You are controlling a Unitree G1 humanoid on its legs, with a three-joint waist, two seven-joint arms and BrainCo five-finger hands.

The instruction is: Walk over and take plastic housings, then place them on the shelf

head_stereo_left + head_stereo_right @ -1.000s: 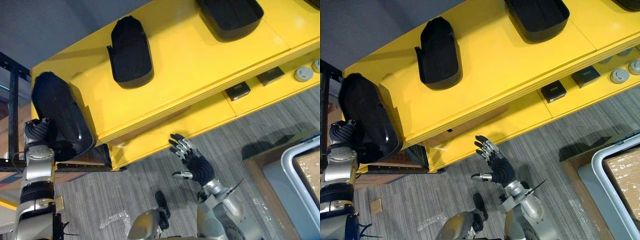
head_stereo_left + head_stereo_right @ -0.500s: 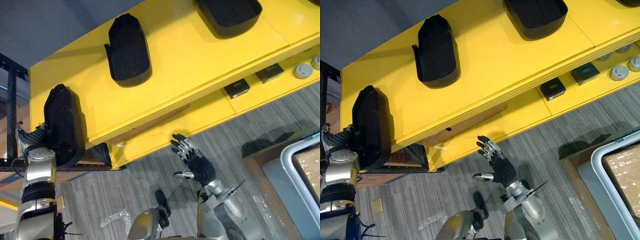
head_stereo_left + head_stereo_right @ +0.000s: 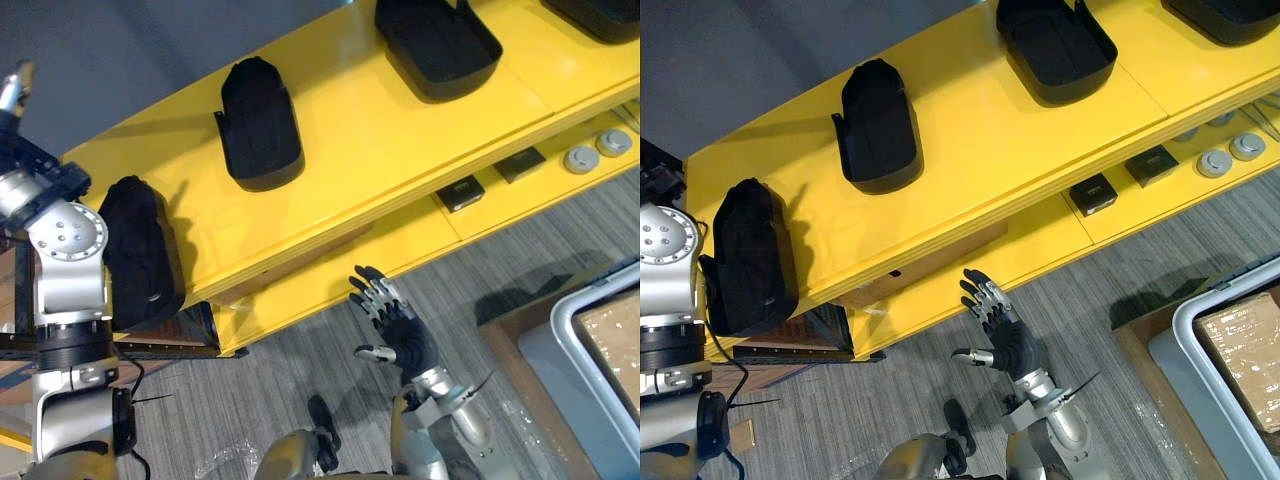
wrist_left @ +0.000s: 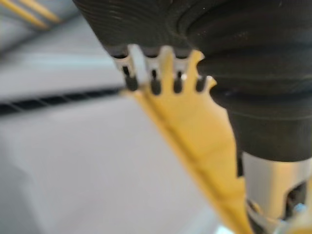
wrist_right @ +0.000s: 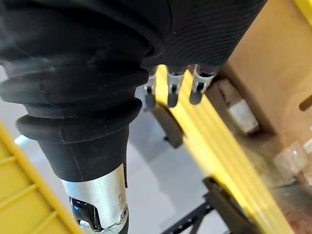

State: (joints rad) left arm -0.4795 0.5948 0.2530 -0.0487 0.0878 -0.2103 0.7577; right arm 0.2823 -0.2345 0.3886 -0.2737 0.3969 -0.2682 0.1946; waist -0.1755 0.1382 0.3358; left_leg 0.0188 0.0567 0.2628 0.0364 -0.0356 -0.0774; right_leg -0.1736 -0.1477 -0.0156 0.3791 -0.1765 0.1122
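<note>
- Housings are being carried on the top of the yellow shelf (image 3: 380,140): one (image 3: 140,250) at the left end, a second (image 3: 258,125) further along, a third (image 3: 435,45) and a fourth (image 3: 600,15) toward the right.
- The left hand (image 4: 204,44) is being held up off the shelf's left end, apart from the nearest housing; the fingers are being kept straight, with nothing gripped.
- The right hand (image 3: 395,325) is being held open and empty, fingers spread, above the floor (image 3: 300,380) before the lower shelf (image 3: 330,270).
- Black boxes (image 3: 460,192) and grey discs (image 3: 580,158) are being stored on that lower shelf.
</note>
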